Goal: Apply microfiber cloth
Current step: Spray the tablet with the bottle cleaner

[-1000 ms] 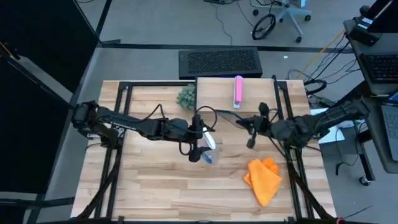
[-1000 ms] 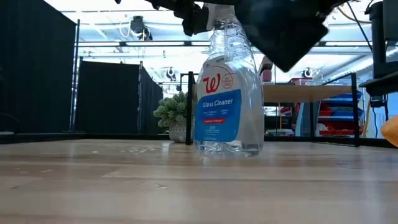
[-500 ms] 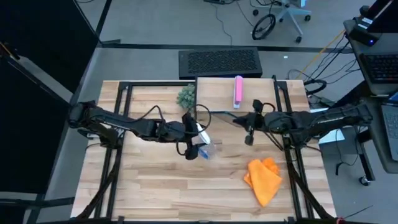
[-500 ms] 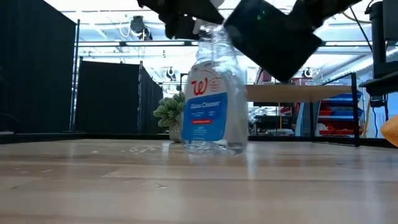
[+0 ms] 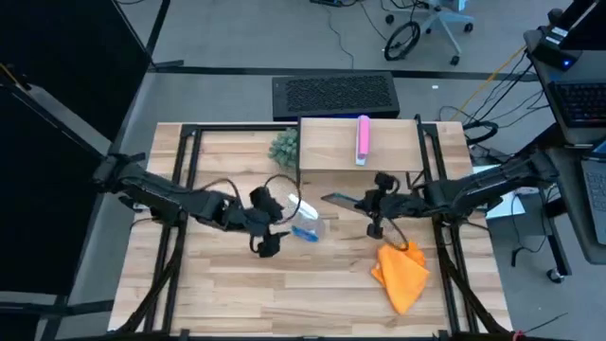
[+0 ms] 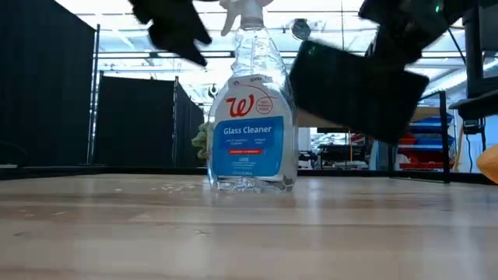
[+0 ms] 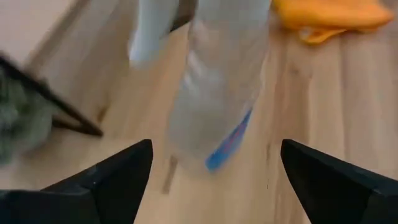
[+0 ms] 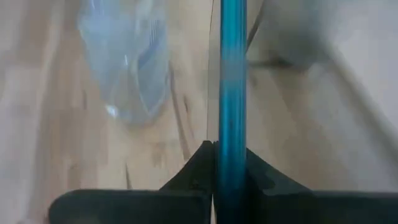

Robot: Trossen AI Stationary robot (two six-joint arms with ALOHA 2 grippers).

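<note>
Right gripper (image 5: 371, 204) is clamped on the tablet (image 6: 354, 89), hovering mid-table; orange microfiber cloth (image 5: 401, 273) lies untouched near the table's (image 5: 227, 294) front-right corner. Left gripper (image 5: 267, 242) hangs open beside the glass cleaner bottle (image 6: 250, 109). Wiping hasn't started.

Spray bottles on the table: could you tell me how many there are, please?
1. The spray bottle stands upright near the table's middle, beside the open left gripper and apart from the orange cloth. No other shows in any view.
</note>
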